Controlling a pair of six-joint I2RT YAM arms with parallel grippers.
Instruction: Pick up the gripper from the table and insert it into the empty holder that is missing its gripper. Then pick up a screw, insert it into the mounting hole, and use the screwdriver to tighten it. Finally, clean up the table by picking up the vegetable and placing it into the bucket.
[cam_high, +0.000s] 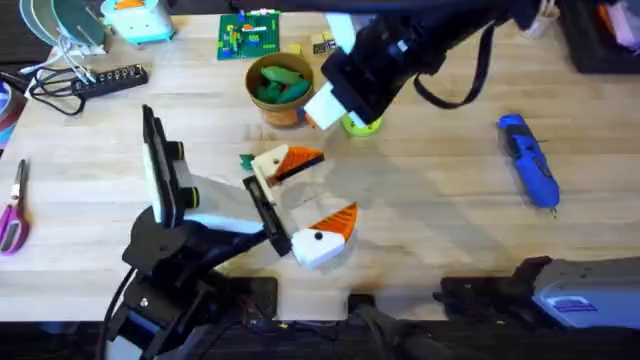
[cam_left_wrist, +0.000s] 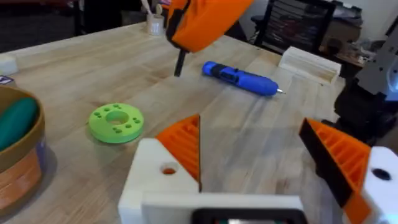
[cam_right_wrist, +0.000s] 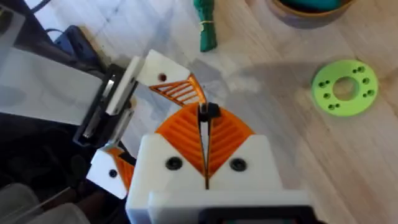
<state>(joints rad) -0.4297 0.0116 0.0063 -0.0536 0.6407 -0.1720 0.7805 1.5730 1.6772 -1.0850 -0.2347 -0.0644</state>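
Note:
My right gripper (cam_high: 318, 112) (cam_right_wrist: 205, 118) is shut on a small black screw (cam_right_wrist: 208, 111) (cam_left_wrist: 180, 62) and hangs above the left gripper (cam_high: 312, 195) (cam_left_wrist: 255, 149). That left gripper stands open, and both its white fingers carry orange ribbed tips. One finger shows a mounting hole (cam_right_wrist: 163, 77) (cam_left_wrist: 168, 170). A loose gripper piece is out of view, but a plain white holder is in view. The blue screwdriver (cam_high: 528, 160) (cam_left_wrist: 239, 78) lies at the right. The dark-green vegetable (cam_high: 246, 160) (cam_right_wrist: 205, 28) lies on the table by the left gripper's far finger. The bucket (cam_high: 262, 102) (cam_left_wrist: 22, 168) holds green toys.
A lime-green disc (cam_high: 362, 125) (cam_left_wrist: 116, 121) (cam_right_wrist: 345, 87) lies beside the bucket. A power strip (cam_high: 105, 80) and scissors (cam_high: 12, 210) sit at the left, a green board (cam_high: 250, 35) at the back. A grey-black device (cam_high: 560, 290) stands at the front right.

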